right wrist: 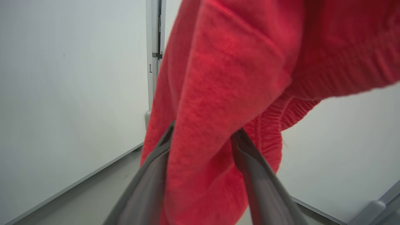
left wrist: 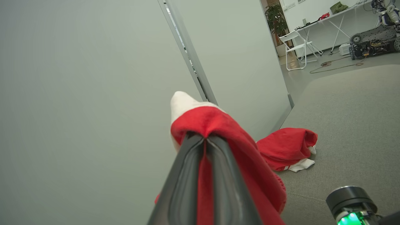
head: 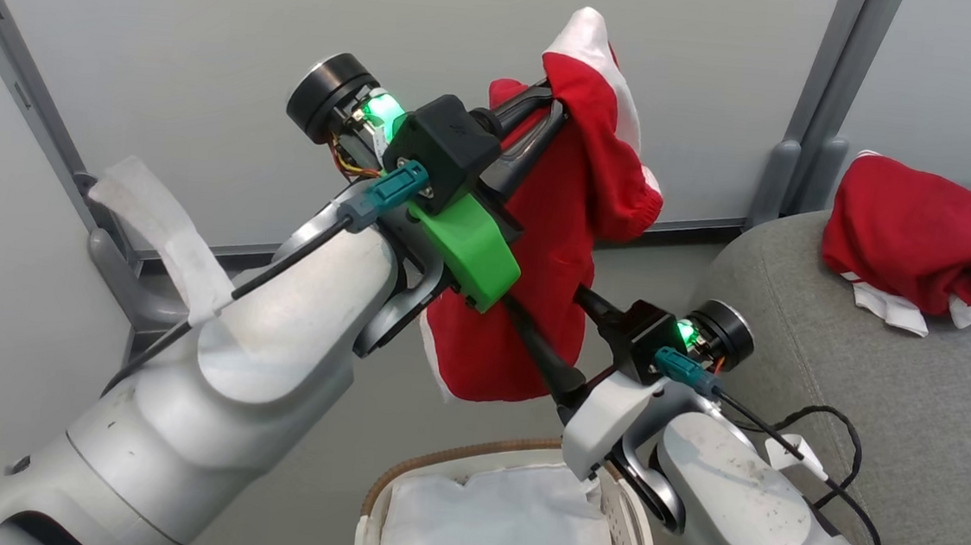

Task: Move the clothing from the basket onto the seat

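The left gripper [head: 555, 105] pinches one red clothing piece [head: 558, 226] tight, up in the air near the basket [head: 454, 455]. The right gripper [right wrist: 203, 134] has wide jaws around a fold of it. Another red piece [head: 921, 246] lies on the grey seat [head: 914, 445], by pale wall panels [head: 209, 43]. A white sheet [head: 500, 525] lines the basket.

Light grey seat [head: 942, 412], right of frame, carries 1 crumpled red garment [head: 913, 237] with white trim, lying near its rear edge. Beside the seat stands 1 basket [head: 454, 456] holding a white liner [head: 500, 525].
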Tool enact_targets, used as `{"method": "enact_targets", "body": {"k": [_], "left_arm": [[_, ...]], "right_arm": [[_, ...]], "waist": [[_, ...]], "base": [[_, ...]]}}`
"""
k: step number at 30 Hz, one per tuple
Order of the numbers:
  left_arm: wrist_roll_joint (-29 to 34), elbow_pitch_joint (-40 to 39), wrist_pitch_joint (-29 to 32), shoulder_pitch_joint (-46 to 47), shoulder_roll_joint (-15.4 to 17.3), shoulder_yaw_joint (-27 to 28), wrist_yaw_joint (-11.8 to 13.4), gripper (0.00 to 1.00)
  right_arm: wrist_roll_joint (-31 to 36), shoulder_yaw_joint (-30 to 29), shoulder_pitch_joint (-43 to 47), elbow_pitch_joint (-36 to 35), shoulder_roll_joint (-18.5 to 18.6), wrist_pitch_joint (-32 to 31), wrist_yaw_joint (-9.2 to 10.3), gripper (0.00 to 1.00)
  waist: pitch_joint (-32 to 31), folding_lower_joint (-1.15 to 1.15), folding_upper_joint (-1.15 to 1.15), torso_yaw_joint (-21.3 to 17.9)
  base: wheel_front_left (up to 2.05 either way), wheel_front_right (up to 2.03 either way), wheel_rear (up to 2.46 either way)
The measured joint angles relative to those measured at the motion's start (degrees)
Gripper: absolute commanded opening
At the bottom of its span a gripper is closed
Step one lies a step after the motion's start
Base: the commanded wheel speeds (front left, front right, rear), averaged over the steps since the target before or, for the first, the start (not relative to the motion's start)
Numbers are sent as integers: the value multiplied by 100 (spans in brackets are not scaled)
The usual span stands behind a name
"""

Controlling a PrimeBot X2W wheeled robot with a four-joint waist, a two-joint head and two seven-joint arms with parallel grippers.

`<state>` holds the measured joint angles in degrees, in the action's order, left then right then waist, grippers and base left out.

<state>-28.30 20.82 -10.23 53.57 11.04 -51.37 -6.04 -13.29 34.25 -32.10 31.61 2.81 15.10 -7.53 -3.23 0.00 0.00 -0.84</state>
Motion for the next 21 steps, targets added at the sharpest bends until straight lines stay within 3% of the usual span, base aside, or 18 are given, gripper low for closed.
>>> {"method": "enact_targets", "body": {"k": [12, 14, 16, 17, 21], "left_arm": [[-357, 191, -43, -325, 133, 167, 101, 0], [-425, 243, -64, -439, 163, 209, 119, 29], [-480, 298, -102, -552, 190, 241, 154, 44], [-528, 330, -131, -624, 201, 260, 162, 97], [-647, 414, -256, -950, 189, 301, 221, 100]], "right_arm": [[-23, -160, -12, -126, -2, 0, 0, 0], [5, -267, 4, -199, -2, 0, 0, 0], [56, -391, 36, -270, -2, 0, 0, 0], [96, -483, 59, -312, -2, 0, 0, 0], [245, -859, 97, -457, -1, 0, 0, 0]], "waist": [[75, 0, 0, -53], [89, 0, 0, -78], [102, 0, 0, -94], [110, 0, 0, -102], [142, 0, 0, -113]], "base": [[0, 0, 0], [0, 0, 0], [0, 0, 0], [0, 0, 0], [0, 0, 0]]}}
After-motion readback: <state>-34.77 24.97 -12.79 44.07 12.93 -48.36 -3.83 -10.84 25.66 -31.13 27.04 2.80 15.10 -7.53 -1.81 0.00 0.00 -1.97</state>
